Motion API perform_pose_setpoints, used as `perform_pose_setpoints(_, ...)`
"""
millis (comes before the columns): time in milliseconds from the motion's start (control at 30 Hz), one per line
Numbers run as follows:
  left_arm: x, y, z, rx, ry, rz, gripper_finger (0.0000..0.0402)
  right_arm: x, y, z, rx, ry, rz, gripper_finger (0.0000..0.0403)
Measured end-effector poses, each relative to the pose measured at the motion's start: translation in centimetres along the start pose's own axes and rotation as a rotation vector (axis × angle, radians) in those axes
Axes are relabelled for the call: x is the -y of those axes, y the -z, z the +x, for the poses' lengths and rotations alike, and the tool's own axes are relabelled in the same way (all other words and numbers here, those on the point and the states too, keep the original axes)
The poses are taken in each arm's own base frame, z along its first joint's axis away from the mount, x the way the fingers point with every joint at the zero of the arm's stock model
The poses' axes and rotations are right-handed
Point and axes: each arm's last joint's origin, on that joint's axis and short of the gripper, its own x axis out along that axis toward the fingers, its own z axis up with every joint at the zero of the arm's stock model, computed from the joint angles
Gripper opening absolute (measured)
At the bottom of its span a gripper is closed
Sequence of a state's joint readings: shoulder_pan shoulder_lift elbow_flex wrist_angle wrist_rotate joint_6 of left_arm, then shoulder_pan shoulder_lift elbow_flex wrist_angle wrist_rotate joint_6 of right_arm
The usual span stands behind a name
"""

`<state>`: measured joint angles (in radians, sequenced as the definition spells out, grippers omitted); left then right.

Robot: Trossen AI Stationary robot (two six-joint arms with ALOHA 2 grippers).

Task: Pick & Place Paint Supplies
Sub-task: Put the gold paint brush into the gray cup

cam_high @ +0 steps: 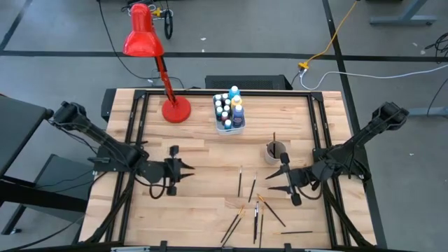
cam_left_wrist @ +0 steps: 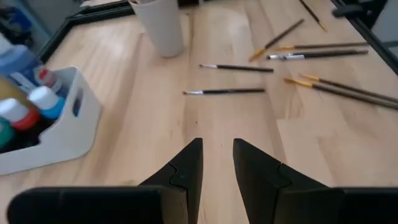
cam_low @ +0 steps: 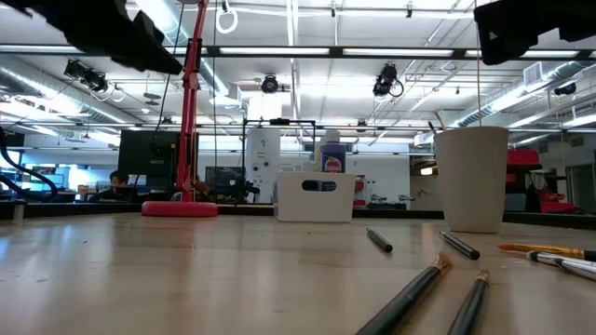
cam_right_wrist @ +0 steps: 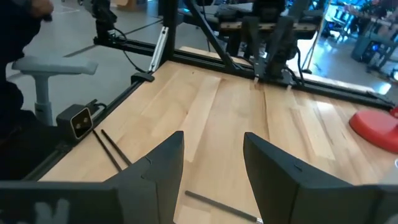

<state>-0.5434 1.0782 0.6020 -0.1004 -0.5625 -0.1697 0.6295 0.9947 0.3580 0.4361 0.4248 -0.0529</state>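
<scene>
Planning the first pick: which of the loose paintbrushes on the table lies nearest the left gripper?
The dark-handled paintbrush lying crosswise straight ahead of the left gripper. A second brush lies just beyond it; the rest are scattered farther off, toward the right arm.

Bystanders on the wooden table (cam_high: 203, 150)
A red desk lamp (cam_high: 148, 49) is standing beside a white tub (cam_high: 229, 127), with a pale cup (cam_high: 274, 150) sitting nearby.

Pale, smooth wooden table (cam_high: 203, 154), glossy red lamp (cam_high: 143, 38), matt white plastic tub (cam_low: 317, 197), matt dark grippers.
</scene>
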Motion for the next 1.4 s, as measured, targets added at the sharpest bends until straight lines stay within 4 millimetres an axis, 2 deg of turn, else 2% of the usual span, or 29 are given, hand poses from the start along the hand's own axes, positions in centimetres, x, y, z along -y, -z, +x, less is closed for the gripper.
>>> perform_pose_setpoints(167, -0.5, 2.1, 0.9, 0.072, -0.036, -0.027, 0.0096, 0.6, 0.1, 0.2, -0.008, 0.032, 0.048, 0.0169)
perform_pose_setpoints(300, -0.9, 2.9, 1.3, 0.096, -0.05, -0.054, 0.0096, 1.3, 0.2, 0.4, -0.013, 0.066, 0.077, 0.0169)
perform_pose_setpoints(867, -2.1, 2.2, 1.9, 0.139, -0.029, -0.094, 0.0096, 2.8, 0.1, 1.0, 0.004, 0.064, 0.278, 0.0169)
perform_pose_setpoints(1067, -2.5, 2.2, 2.1, 0.136, -0.051, -0.103, 0.0096, 2.8, -1.5, 1.3, 0.035, 0.007, 0.301, 0.0169)
perform_pose_setpoints(1267, -3.2, 2.1, 2.3, 0.138, -0.08, -0.117, 0.0096, 2.3, -2.9, 3.3, -0.116, 0.015, 0.27, 0.0169)
perform_pose_setpoints(1400, -3.5, 2.1, 2.5, 0.136, -0.096, -0.125, 0.0096, 1.8, -3.5, 4.9, -0.269, -0.02, 0.313, 0.0169)
